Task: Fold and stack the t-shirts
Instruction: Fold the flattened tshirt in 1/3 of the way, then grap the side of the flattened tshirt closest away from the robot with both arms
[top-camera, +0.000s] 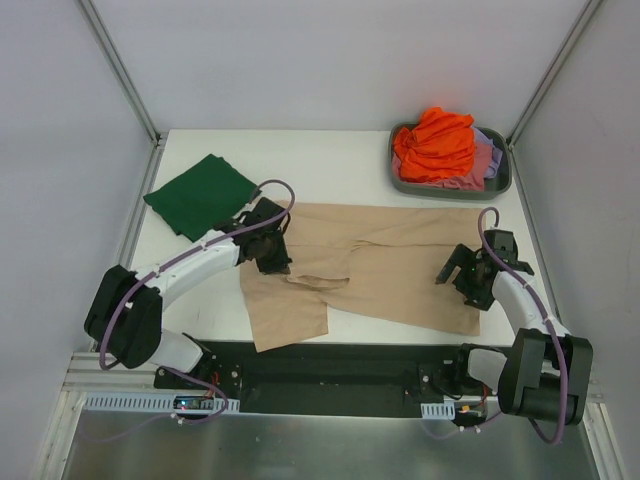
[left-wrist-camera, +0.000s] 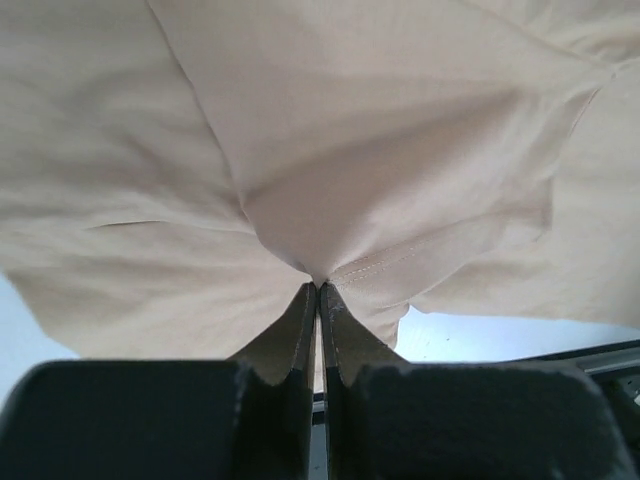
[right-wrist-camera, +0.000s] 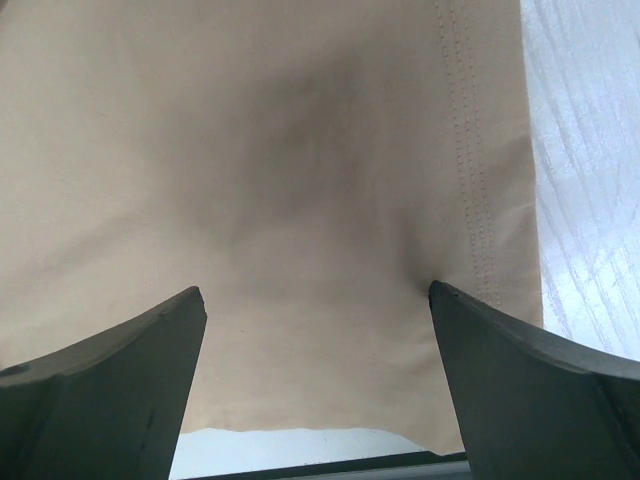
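A large beige t-shirt (top-camera: 390, 265) lies spread across the middle of the table, partly folded, with a flap hanging toward the near edge. My left gripper (top-camera: 272, 258) is shut on a pinch of its cloth at the shirt's left side; in the left wrist view the fabric (left-wrist-camera: 330, 150) bunches into the closed fingertips (left-wrist-camera: 318, 290). My right gripper (top-camera: 462, 276) is open, its fingers pressed down on the shirt's right end near the hem (right-wrist-camera: 470, 180). A folded dark green t-shirt (top-camera: 200, 194) lies at the back left. Orange, pink and lavender shirts (top-camera: 436, 143) are heaped in the tub.
A grey plastic tub (top-camera: 400, 176) stands at the back right corner. White walls and metal frame posts enclose the table. The black mounting rail (top-camera: 340, 365) runs along the near edge between the arm bases.
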